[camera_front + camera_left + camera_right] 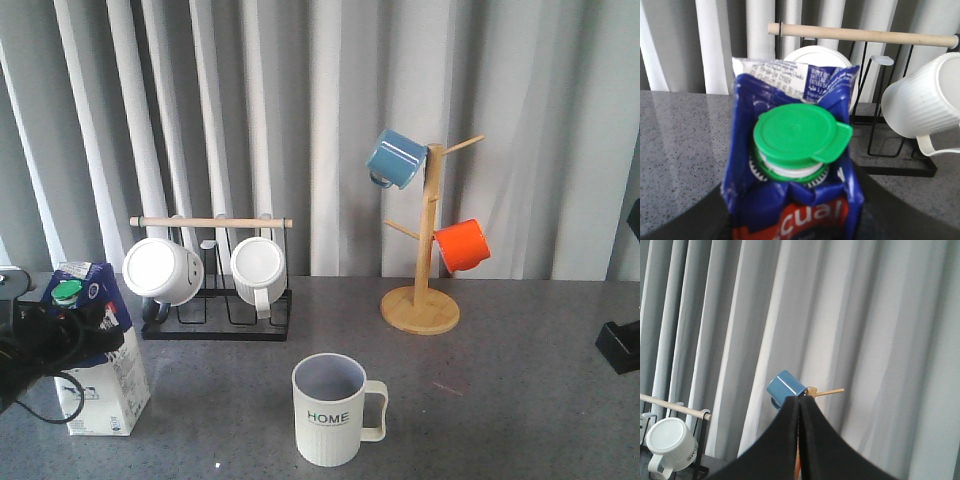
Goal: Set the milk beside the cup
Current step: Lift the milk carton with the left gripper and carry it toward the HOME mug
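The milk point(105, 375), a blue-and-white carton with a green cap, stands at the table's front left, leaning a little. My left gripper point(72, 330) is shut on its upper part. In the left wrist view the milk point(790, 145) fills the space between the dark fingers point(687, 225), with the gripper point(795, 222) low on the red label. The cup point(330, 410), a ribbed pale mug lettered "HOME", stands at the front centre, well to the right of the milk. My right gripper point(800, 401) is shut and empty, raised at the far right point(625, 345).
A black wire rack point(215, 318) with a wooden bar holds two white mugs point(163, 270) point(258, 268) behind the milk. A wooden mug tree point(425, 240) at the back right carries a blue mug point(395, 158) and an orange mug point(462, 245). Curtains hang behind.
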